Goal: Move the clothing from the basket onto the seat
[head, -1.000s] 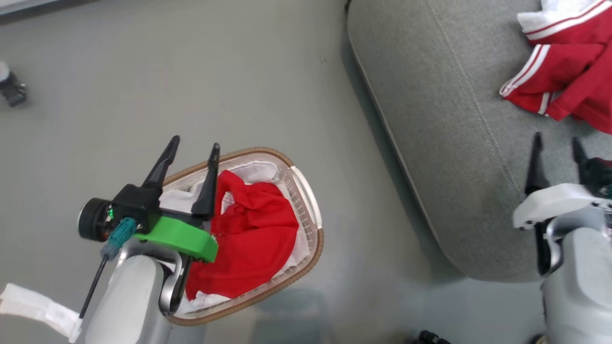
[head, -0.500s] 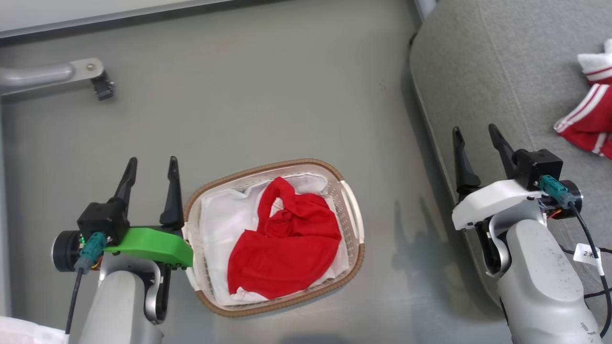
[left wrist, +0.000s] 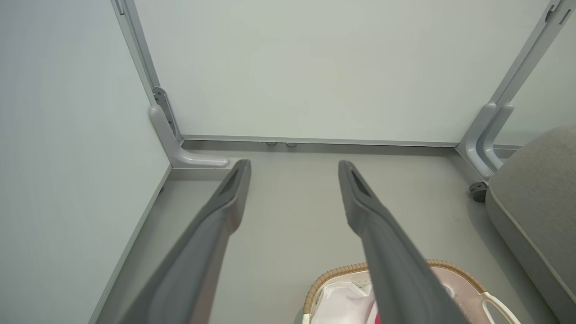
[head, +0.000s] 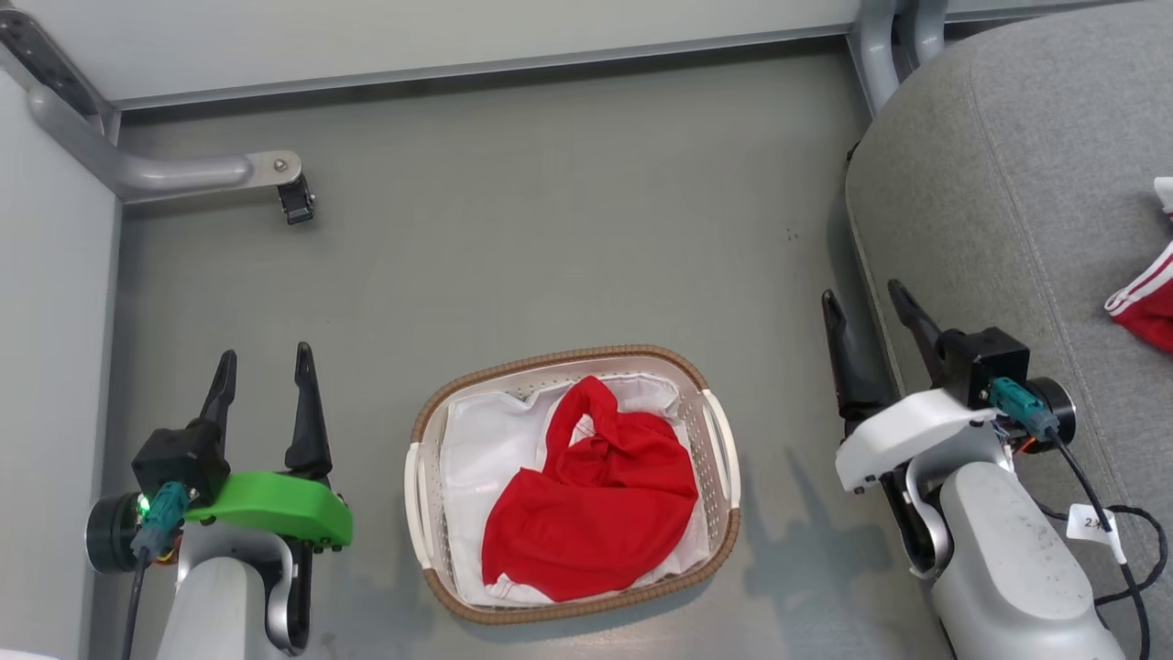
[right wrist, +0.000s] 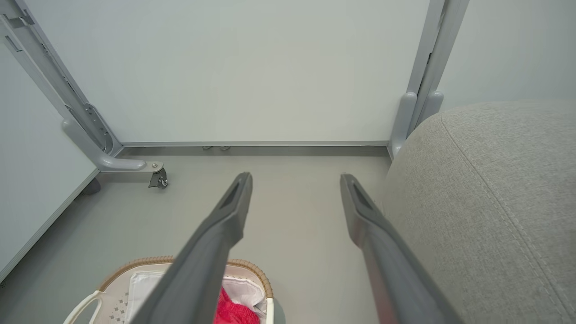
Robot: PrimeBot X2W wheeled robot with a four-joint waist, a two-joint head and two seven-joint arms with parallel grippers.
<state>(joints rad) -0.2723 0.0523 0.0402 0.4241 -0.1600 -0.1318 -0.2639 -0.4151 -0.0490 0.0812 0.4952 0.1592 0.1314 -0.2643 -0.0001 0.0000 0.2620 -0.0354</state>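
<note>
Head view: we find left gripper (head: 265,350) and right gripper (head: 862,290) spread, empty; clothing (head: 596,513) in the basket (head: 550,359), one piece on the seat (head: 1008,229); cable tag (head: 1095,524) begins "2", rest illegible; left wrist: frame foot (left wrist: 198,159) ahead; right wrist: seat alongside.

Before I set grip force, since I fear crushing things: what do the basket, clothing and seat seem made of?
Basket: cream plastic, smooth, perforated walls; brown rim looks woven, perhaps wicker. Clothing: soft matte red fabric, crumpled in folds. Seat: grey woven upholstery, visible weave and stitched seams.
</note>
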